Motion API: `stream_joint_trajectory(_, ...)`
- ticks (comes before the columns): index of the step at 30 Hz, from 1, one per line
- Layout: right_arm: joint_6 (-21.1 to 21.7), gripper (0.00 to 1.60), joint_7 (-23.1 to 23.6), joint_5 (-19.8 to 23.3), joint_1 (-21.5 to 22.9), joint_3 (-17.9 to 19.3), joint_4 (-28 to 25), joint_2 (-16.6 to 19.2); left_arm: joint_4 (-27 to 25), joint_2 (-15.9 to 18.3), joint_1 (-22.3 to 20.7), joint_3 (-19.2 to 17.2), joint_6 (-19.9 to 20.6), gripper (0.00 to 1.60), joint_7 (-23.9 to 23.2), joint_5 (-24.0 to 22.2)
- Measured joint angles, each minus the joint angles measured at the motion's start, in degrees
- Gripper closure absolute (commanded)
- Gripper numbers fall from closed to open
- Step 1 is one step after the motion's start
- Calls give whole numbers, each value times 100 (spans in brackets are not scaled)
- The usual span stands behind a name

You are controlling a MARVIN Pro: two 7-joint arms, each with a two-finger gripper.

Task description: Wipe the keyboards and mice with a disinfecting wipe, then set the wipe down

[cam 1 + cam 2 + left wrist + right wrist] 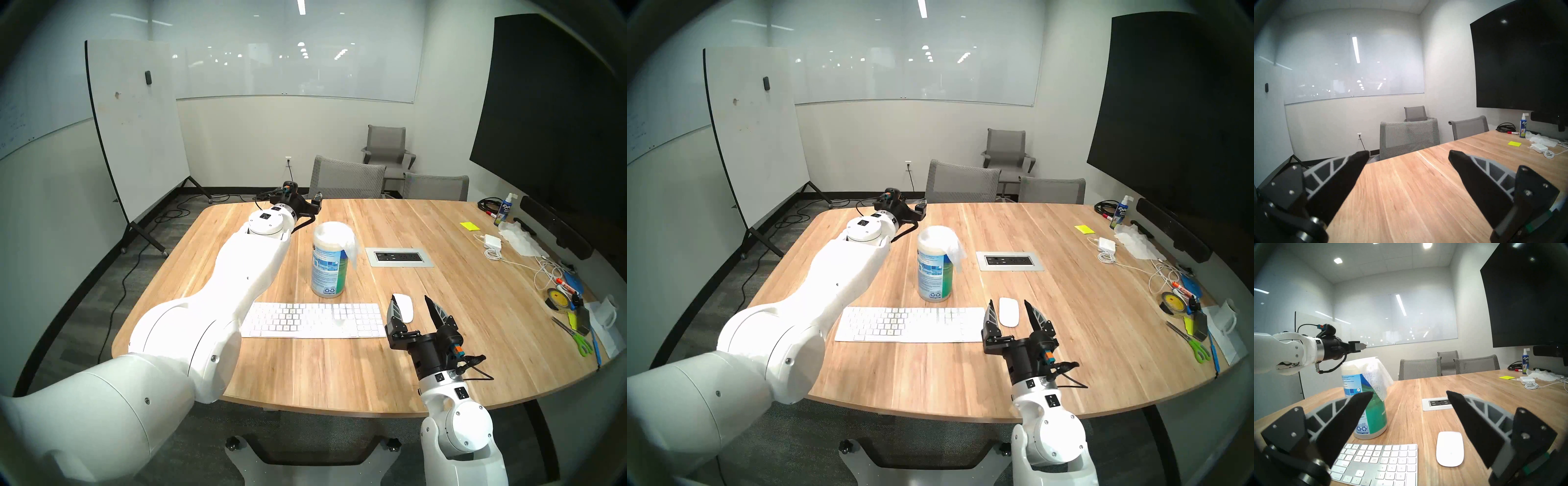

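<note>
A white keyboard [315, 320] [912, 324] [1379, 461] lies flat near the table's front edge. Just right of it sits the white mouse [405, 310] [1009, 314] [1450, 448]. A white wipe [353, 251] [1378, 377] hangs out of the top of the blue-green wipes canister [327, 271] [1373, 416], which stands behind the keyboard. My right gripper [410, 298] [1009, 302] [1409, 394] hovers open short of the mouse, holding nothing. Far back, left of the canister and above bare wood, my left gripper [317, 203] [1409, 155] [1361, 346] is open and empty.
A power outlet panel [398, 257] is set into the table's middle. Along the right edge lie a power adapter with cable [492, 239], a crumpled tissue pile [519, 239], a yellow note pad [470, 226], a spray bottle [505, 210], tape and scissors. Grey chairs [346, 180] stand behind.
</note>
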Motion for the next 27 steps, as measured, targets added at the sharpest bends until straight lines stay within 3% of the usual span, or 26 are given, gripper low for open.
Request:
stream_joint_trajectory(13, -6, 0, 0, 0, 3, 0, -110, 0, 215, -187, -373, -53, -490, 0, 205, -64)
stream_joint_trajectory(27, -10, 0, 2, 0, -12, 1, -229, 0, 984, -380, 12, 101, -1568, 0, 395, -101)
